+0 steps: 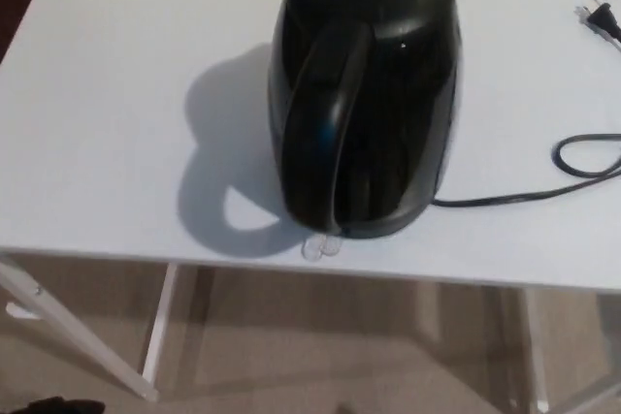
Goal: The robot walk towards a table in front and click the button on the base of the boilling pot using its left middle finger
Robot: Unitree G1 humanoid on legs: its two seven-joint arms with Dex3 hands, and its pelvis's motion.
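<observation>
A glossy black boiling pot (pixel 364 94) stands on the white table (pixel 107 123), its handle (pixel 325 133) facing me. At the foot of the pot, near the table's front edge, a small pale clear button tab (pixel 320 248) sticks out from the base. Only a bit of my left hand shows in the head view.
A black power cord (pixel 543 191) runs from the pot's base to the right and loops, ending in a plug (pixel 600 18) at the far right. White table legs (pixel 68 332) slant down over beige carpet. A dark bit shows at the bottom left corner (pixel 44 404).
</observation>
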